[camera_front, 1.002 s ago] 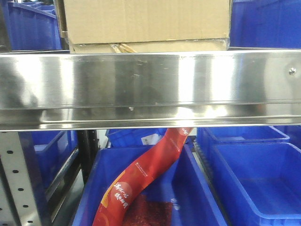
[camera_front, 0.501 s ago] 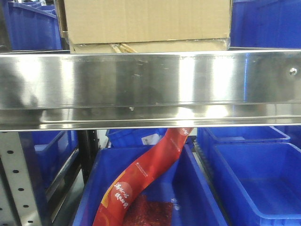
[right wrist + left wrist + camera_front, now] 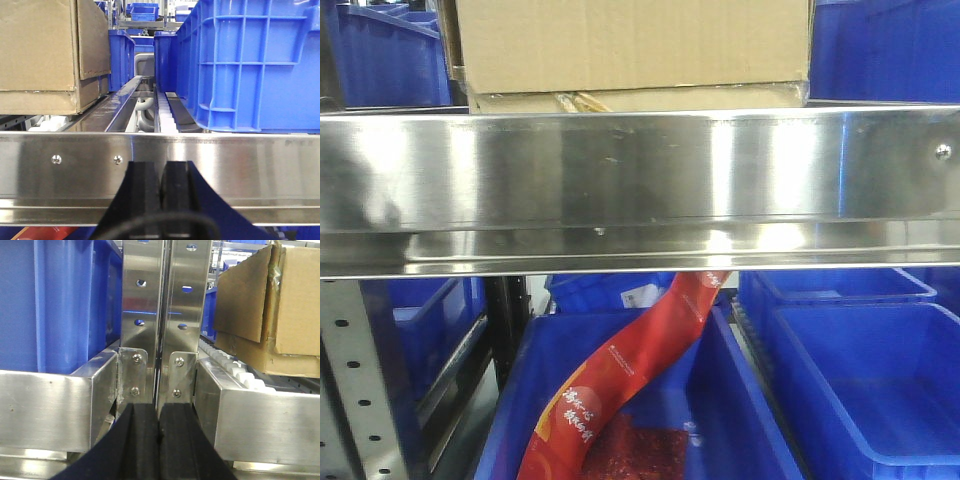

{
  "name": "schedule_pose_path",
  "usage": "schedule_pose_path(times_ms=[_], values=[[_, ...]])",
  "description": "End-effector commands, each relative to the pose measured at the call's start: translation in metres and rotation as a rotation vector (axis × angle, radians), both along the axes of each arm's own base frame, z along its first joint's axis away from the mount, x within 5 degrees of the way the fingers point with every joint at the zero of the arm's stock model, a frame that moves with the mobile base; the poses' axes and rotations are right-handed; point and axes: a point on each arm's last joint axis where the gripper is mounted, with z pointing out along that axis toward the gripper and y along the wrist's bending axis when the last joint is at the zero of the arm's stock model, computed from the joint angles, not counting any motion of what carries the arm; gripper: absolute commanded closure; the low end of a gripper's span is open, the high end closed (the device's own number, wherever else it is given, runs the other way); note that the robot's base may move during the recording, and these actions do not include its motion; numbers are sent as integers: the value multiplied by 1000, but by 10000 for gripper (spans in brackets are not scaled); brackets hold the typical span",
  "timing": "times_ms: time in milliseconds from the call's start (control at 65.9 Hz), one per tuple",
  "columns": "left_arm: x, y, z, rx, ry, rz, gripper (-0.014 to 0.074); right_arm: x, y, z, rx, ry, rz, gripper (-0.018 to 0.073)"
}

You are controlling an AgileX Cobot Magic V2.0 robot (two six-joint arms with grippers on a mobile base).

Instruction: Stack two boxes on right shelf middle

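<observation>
Two brown cardboard boxes stand stacked on the right shelf middle point(image 3: 640, 180), a shiny steel board with a broad front lip. The tall box point(image 3: 630, 45) rests on the flat box point(image 3: 650, 100). From the left wrist view the tall box point(image 3: 295, 300) and flat box point(image 3: 255, 352) lie to the right, beyond the grey uprights point(image 3: 167, 315). My left gripper point(image 3: 159, 412) is shut and holds nothing, in front of those uprights. The right wrist view has the tall box point(image 3: 40, 45) over the flat box point(image 3: 40, 102) at the left. My right gripper point(image 3: 162, 172) is shut and holds nothing, below the shelf lip point(image 3: 240, 165).
Blue plastic bins flank the boxes on the shelf point(image 3: 885, 50) point(image 3: 390, 55), with a gap on both sides point(image 3: 250, 65) point(image 3: 60, 305). Under the shelf, more blue bins point(image 3: 865, 380) stand, one holding a red printed bag point(image 3: 620, 380). A perforated upright point(image 3: 360, 380) stands at lower left.
</observation>
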Motion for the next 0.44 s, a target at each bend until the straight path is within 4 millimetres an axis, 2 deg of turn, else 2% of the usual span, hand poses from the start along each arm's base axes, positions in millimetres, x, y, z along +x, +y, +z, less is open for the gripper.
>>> schedule_pose_path(times_ms=[0,425], values=[[-1,0,2,-4,-24,0,708,0,-1,1,-4,-21,-8,713],[-1,0,2,-4,-24,0,708,0,-1,1,-4,-21,-8,713]])
